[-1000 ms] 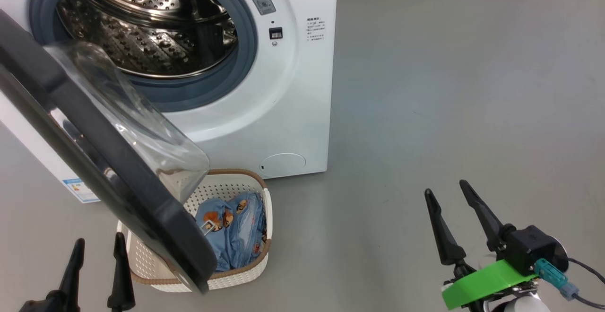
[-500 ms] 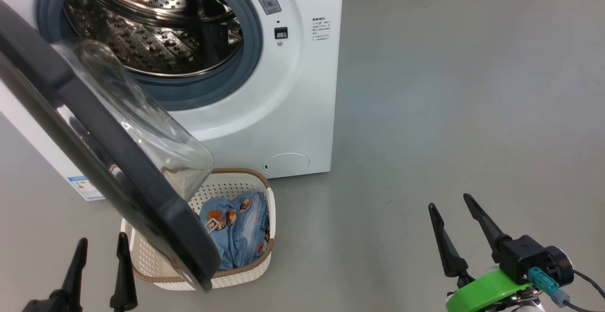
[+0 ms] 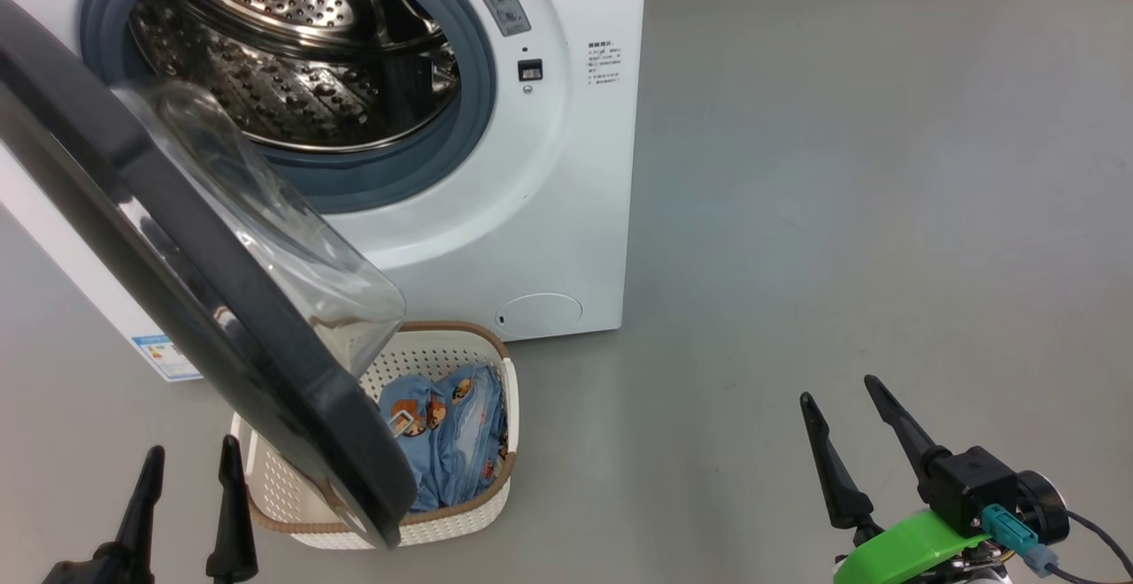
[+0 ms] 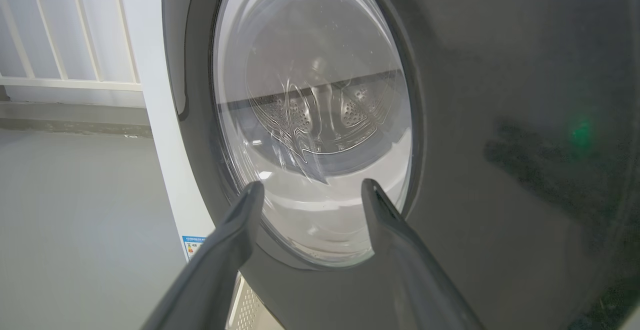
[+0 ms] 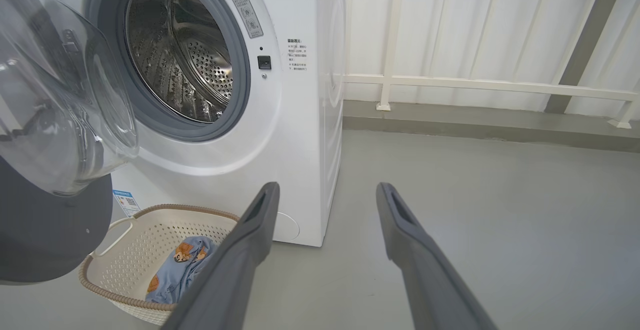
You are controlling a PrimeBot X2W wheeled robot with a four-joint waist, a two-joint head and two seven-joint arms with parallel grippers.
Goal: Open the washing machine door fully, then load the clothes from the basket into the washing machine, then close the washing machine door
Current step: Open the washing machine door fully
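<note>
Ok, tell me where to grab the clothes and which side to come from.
Pinch a raised fold of the clothes, coming down from above on the right side of the basket with the open right gripper. The door seems to overhang the basket's left half, and the fabric lies below the rim, so the walls block a sideways reach.
</note>
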